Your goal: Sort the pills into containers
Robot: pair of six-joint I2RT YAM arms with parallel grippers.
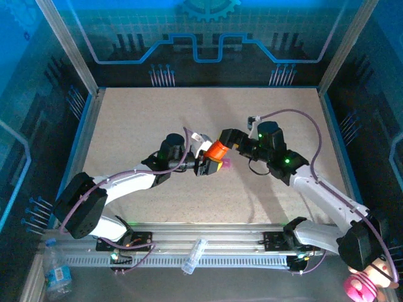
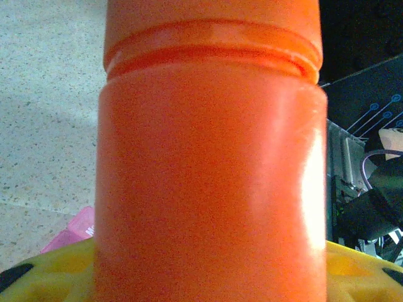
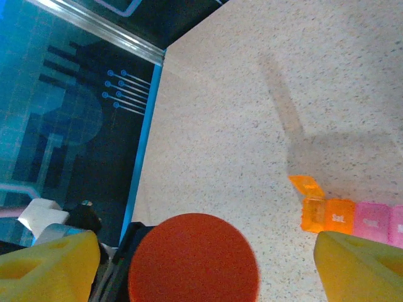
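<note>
My left gripper (image 1: 206, 165) (image 2: 208, 280) is shut on an orange pill bottle (image 1: 220, 150) (image 2: 211, 170), held tilted above the table's middle with its cap end toward the right arm. My right gripper (image 1: 230, 139) (image 3: 208, 267) stands open at that end. Its yellow fingers (image 3: 47, 267) sit wide on either side of the round orange cap (image 3: 194, 261), with gaps showing. The containers (image 3: 352, 217), a strip of orange and pink boxes, lie on the table below; the end orange box has its lid up. A pink corner of the containers (image 2: 74, 231) (image 1: 225, 163) peeks out beside the bottle. The pills are out of view.
Blue-trimmed enclosure walls (image 1: 88, 119) ring the speckled table (image 1: 189, 113). A clear small bottle (image 1: 194, 255) lies on the front rail, a water bottle (image 1: 56, 274) stands at the near left, and a pink object (image 1: 359, 289) sits at the near right.
</note>
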